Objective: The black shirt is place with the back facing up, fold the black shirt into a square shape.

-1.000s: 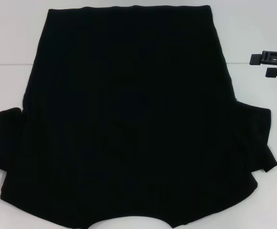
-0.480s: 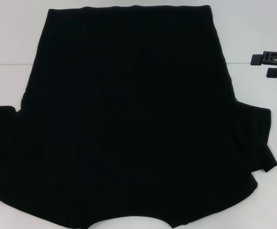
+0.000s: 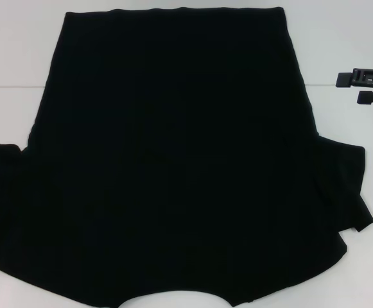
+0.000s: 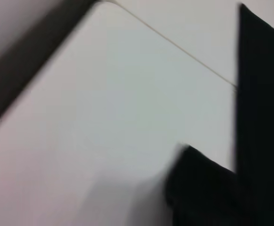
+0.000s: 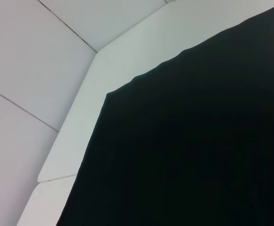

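Head view: the black shirt lies spread flat on the white table, plain side up, hem toward the far edge and both sleeves splayed out near the robot. Right gripper hovers beside the shirt's right edge, well clear of the fabric, its fingers apart with nothing between them. Left gripper is out of frame, so its fingers cannot be judged. Wrist views show only fabric edges and table.
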Robot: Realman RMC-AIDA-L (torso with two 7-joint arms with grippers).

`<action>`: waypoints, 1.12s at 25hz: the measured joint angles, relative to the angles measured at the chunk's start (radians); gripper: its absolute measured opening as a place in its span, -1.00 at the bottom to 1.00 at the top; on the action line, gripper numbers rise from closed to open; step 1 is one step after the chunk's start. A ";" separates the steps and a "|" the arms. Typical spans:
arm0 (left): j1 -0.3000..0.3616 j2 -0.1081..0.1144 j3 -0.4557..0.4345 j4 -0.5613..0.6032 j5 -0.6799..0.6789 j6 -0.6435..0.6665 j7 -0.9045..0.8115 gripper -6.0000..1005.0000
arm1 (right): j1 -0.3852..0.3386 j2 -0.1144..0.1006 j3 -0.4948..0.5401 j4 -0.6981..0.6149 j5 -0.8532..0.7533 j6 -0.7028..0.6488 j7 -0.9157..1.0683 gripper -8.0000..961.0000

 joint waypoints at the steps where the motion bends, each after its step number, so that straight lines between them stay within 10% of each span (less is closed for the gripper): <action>1: -0.008 0.000 0.002 0.001 -0.002 0.030 0.002 -0.96 | 0.000 0.000 0.000 0.000 0.000 0.000 0.000 0.77; 7: -0.106 0.002 0.046 -0.007 -0.021 0.148 -0.002 -0.96 | 0.004 0.002 -0.007 0.000 -0.002 0.000 0.000 0.76; 19: -0.219 -0.039 0.460 -0.012 -0.021 0.242 0.045 -0.96 | 0.008 0.004 -0.012 0.000 -0.006 0.007 -0.005 0.75; 28: -0.156 -0.022 0.308 0.022 -0.117 0.312 0.135 -0.51 | 0.005 -0.002 -0.013 0.000 -0.013 0.000 -0.007 0.73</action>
